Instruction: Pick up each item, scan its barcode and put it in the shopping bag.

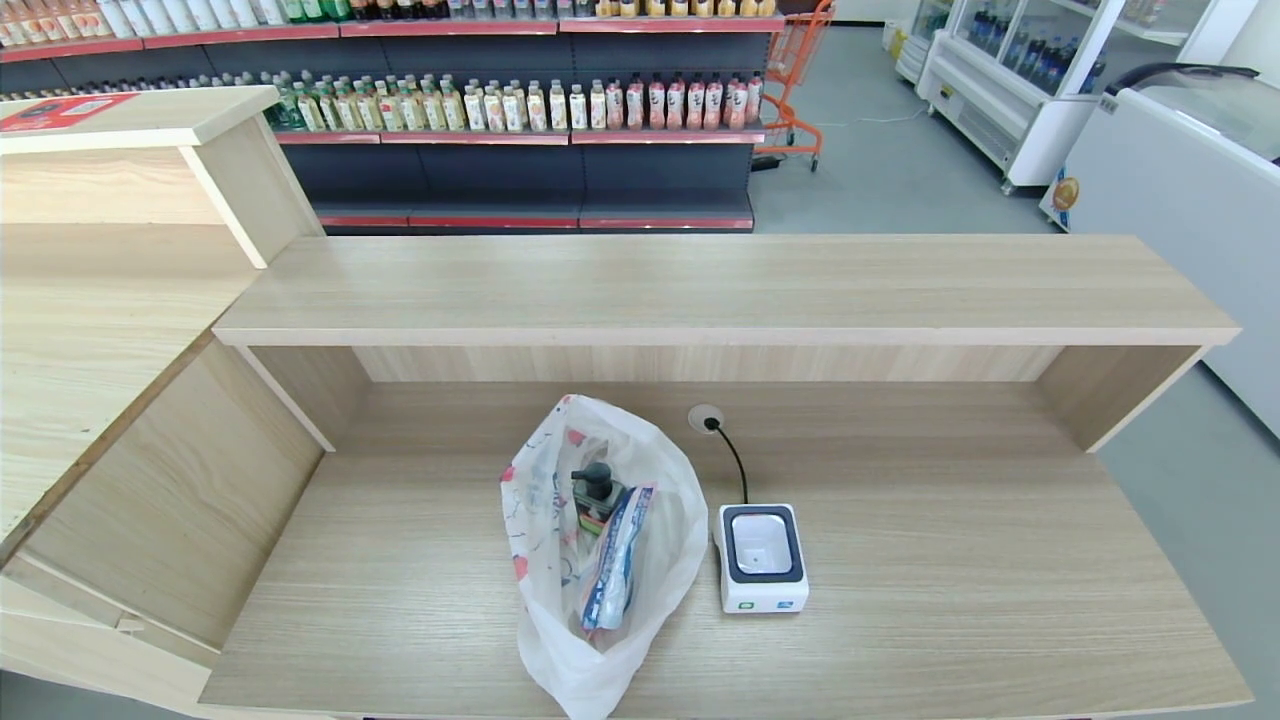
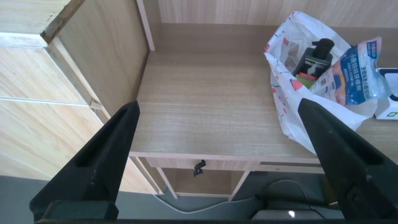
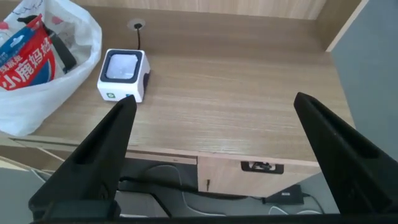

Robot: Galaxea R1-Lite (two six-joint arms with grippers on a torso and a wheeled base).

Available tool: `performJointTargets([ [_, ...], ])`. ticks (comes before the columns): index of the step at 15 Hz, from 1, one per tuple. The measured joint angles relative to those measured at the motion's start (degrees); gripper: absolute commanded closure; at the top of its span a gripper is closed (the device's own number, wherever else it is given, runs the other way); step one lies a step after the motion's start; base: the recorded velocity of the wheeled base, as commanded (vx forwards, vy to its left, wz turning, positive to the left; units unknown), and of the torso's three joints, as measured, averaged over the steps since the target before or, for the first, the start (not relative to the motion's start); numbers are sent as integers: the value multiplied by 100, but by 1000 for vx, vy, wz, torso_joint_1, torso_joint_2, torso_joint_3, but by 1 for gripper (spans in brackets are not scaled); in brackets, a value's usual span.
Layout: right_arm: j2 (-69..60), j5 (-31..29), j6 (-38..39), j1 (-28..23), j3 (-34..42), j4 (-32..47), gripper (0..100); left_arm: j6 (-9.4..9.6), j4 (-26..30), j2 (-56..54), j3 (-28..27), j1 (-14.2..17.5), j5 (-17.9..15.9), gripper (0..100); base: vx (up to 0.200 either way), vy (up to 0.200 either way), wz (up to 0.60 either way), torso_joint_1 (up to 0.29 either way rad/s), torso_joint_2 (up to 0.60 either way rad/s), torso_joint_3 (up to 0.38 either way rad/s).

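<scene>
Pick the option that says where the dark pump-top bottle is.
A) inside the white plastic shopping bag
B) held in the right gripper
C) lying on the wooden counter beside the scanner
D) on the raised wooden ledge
A: the dark pump-top bottle stands inside the white plastic shopping bag, beside a blue-and-white packet; the white box-shaped scanner sits apart on the counter.

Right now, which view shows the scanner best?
The head view: the scanner is seen whole from above, window up, with its cable running back and the bag on its left. The right wrist view also shows it whole, but at a slant. The left wrist view catches just a white corner past the bag.
</scene>
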Motion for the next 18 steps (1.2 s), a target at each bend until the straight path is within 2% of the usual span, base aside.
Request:
performJointTargets([
  [4,0,-6,17,0,-2,7,0,9,0,0,0,0,-2,0,0,0,0,0,0,0],
  [13,0,-4,-18,0,-2,13,0,60,-2,0,0,0,0,0,0,-200,0,3,1,3],
  [17,0,-6,13,1,0,11,0,38,-2,0,0,5,-2,0,0,0,0,0,0,0],
  [18,0,-6,13,-5,0,11,100,35,2,0,0,0,0,0,0,0,0,0,0,0],
])
